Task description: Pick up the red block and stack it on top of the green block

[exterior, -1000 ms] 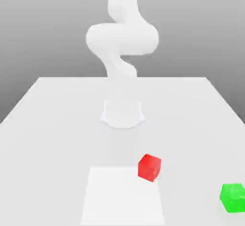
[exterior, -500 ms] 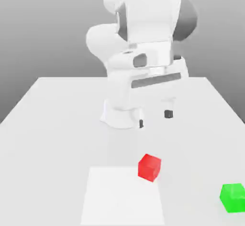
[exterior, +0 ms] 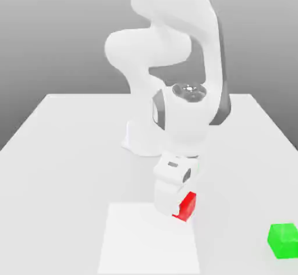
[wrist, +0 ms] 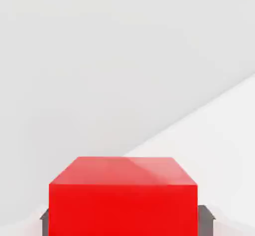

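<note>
The red block (exterior: 188,206) rests on the white table (exterior: 64,152), at the far right corner of a lighter square patch (exterior: 145,245). My gripper (exterior: 180,206) has come down over it, and the white hand covers the block's left part. In the hand view the red block (wrist: 123,195) sits between two dark fingers (wrist: 206,221), one against each side, so the gripper is shut on it. The green block (exterior: 283,240) lies on the table toward the exterior view's right, well apart from the red one.
The arm's white base (exterior: 139,140) stands behind the blocks in the middle of the table. The arm's elbow and wrist hang above the red block. The table's front edge lies out of view, below the picture.
The arm swung in and dropped from above the base to the red block. Its fingers, spread wide half a second ago, have closed on the block. Neither block has moved.
</note>
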`<state>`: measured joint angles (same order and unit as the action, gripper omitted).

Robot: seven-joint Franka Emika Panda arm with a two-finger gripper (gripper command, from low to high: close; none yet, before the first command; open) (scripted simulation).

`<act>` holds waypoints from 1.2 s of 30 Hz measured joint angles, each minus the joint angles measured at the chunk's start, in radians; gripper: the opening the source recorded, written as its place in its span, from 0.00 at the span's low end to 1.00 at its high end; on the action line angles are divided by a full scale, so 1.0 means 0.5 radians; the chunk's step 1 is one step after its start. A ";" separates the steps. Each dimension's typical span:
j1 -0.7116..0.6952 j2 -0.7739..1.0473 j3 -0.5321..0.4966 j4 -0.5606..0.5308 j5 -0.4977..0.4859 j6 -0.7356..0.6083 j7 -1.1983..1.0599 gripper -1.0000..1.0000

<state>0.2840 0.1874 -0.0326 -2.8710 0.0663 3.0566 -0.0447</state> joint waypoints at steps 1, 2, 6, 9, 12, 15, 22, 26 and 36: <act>-0.009 0.022 0.010 0.002 0.005 0.020 -0.004 0.00; -0.004 -0.003 0.003 -0.001 -0.003 -0.002 0.001 0.00; 0.017 -0.247 -0.045 -0.033 -0.095 -0.210 0.063 0.00; 0.018 -0.457 -0.063 -0.065 -0.150 -0.389 0.105 0.00; 0.072 -0.481 -0.032 0.047 -0.182 -0.527 0.084 0.00; 0.170 -0.385 -0.001 0.252 -0.200 -0.636 0.023 0.00; 0.339 -0.123 0.141 0.757 -0.199 -0.881 -0.156 0.00; 0.415 0.042 0.238 1.023 -0.205 -0.983 -0.246 0.00; 0.452 0.344 0.226 1.085 -0.259 -0.743 -0.226 1.00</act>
<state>0.5099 0.3593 0.0802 -2.3287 -0.0632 2.6851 -0.1575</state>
